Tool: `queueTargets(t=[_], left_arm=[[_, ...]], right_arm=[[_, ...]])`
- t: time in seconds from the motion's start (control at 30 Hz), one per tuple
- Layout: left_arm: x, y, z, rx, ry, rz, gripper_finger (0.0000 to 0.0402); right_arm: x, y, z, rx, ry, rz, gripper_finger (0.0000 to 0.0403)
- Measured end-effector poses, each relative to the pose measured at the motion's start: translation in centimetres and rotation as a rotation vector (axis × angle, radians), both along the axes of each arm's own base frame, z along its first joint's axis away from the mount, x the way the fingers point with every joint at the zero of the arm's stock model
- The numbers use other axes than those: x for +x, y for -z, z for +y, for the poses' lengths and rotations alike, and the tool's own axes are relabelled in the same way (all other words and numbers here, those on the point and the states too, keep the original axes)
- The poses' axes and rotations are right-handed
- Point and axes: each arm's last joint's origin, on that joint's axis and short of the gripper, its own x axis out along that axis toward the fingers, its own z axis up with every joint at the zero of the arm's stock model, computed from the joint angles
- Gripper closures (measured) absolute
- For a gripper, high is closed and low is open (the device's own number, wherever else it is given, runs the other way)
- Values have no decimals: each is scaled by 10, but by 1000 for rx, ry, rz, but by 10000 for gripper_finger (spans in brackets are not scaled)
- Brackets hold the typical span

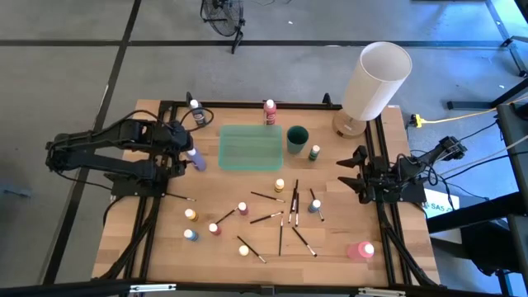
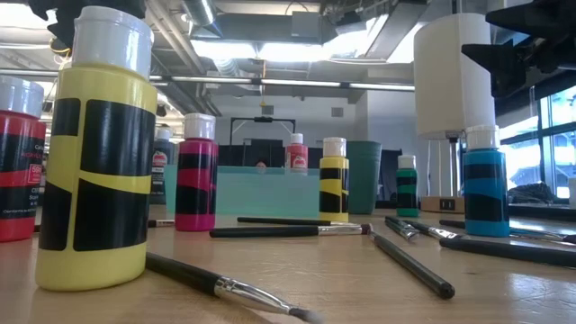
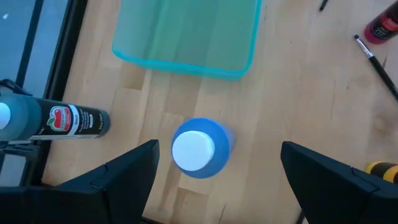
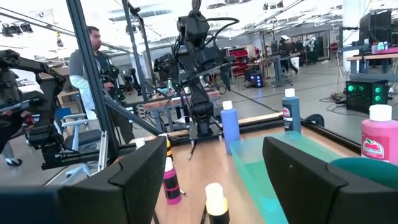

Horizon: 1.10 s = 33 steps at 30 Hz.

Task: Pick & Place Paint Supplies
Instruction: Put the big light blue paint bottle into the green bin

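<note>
Tray (image 1: 251,148) mid-table; cup (image 1: 297,139) just right (brushes (image 1: 280,223) scattered in front).

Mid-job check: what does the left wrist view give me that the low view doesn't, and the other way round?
Only the left wrist view: the open left gripper hanging over a blue white-capped bottle that stands between its fingers, and a dark bottle standing upright.

Only the low view: a big yellow bottle up close, the tall white cylinder, a green cup.

Both: the teal tray and brushes on the table.

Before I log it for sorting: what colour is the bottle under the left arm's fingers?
Blue-purple with a white cap; the bottle shows best in the left wrist view.
</note>
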Motion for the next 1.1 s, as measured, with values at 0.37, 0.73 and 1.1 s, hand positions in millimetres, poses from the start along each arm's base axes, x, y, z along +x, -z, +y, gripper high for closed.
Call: queueTargets(t=[0.37, 0.73, 1.1], left_arm=[[-2, -1, 2, 64, -6, 8, 68], [-8, -5, 14, 52, -16, -36, 68], [-14, -5, 23, -77, -1, -115, 68]], right_arm=[[0, 0, 0, -4, 1, 0, 132], [0, 0, 0, -4, 1, 1, 132], [0, 0, 0, -7, 1, 5, 132]])
